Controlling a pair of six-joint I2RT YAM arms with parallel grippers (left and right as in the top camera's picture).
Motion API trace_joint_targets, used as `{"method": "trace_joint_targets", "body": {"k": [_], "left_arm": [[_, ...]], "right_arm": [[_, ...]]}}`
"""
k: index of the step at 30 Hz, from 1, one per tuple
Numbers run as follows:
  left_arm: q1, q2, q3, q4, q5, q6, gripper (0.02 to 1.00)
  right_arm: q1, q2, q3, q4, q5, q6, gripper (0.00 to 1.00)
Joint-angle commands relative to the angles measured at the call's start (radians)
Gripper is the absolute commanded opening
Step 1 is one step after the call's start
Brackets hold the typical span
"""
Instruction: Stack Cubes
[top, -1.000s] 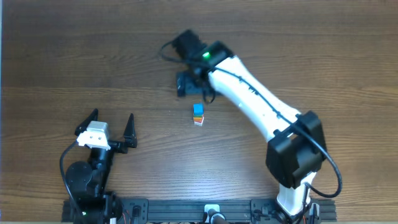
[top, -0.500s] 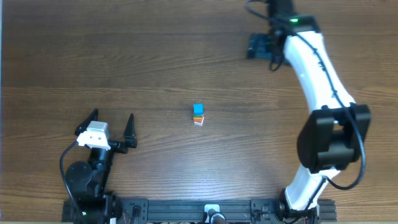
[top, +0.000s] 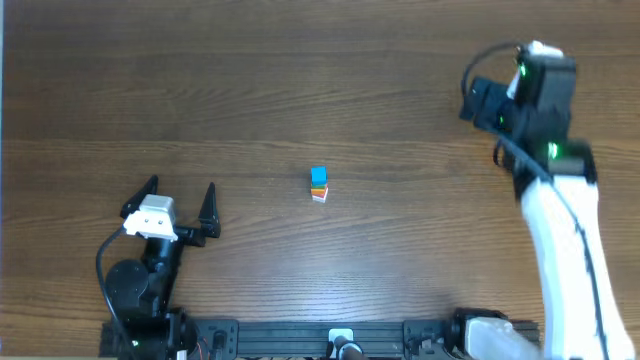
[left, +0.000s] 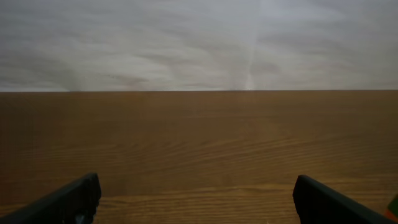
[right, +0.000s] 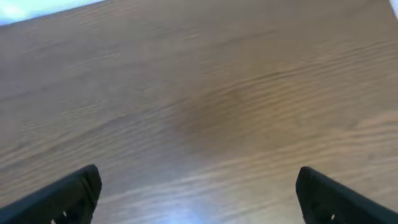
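A small stack of cubes (top: 319, 185) stands in the middle of the wooden table, with a blue cube (top: 318, 177) on top and orange and white showing beneath it. My left gripper (top: 181, 203) rests open near the table's front left, well left of the stack, nothing between its fingers (left: 71, 199). My right gripper (top: 478, 103) is raised at the right side, far from the stack, open and empty; its fingers (right: 68, 190) frame bare wood.
The brown wooden table (top: 200, 90) stretches bare all around the stack. A sliver of green and orange (left: 393, 208) shows at the left wrist view's edge. The arms' mounting rail (top: 330, 335) runs along the front edge.
The right arm has swung from just behind the stack to the far right side of the table, its gripper empty. The stack and the left arm have not moved.
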Motion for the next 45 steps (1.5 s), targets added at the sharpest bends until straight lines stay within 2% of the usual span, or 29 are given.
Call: {"method": "trace_joint_targets", "body": {"k": [1,11,18,23,31,40,45], "left_arm": [[0.006,-0.005,-0.005,-0.001,0.013,0.015,0.996],[0.006,-0.005,-0.005,-0.001,0.013,0.015,1.000],[0.006,-0.005,-0.005,-0.001,0.013,0.015,0.998],[0.006,-0.005,-0.005,-0.001,0.013,0.015,0.996],[0.006,-0.005,-0.005,-0.001,0.013,0.015,1.000],[0.006,-0.005,-0.005,-0.001,0.013,0.015,0.998],[0.006,-0.005,-0.005,-0.001,0.013,0.015,1.000]], "right_arm": [[0.001,-0.284,-0.272,0.154,0.005,-0.053,0.991],[-0.004,-0.809,-0.700,0.421,0.006,-0.087,0.993],[-0.004,-1.052,-0.896,0.559,0.006,-0.086,0.993],[-0.004,-1.132,-0.979,0.628,0.006,-0.087,0.993],[0.004,-1.161,-1.031,0.630,-0.003,-0.087,0.991],[0.052,-1.167,-1.093,0.697,-0.017,-0.182,0.993],[0.087,-1.207,-1.091,0.654,-0.019,-0.202,0.993]]}}
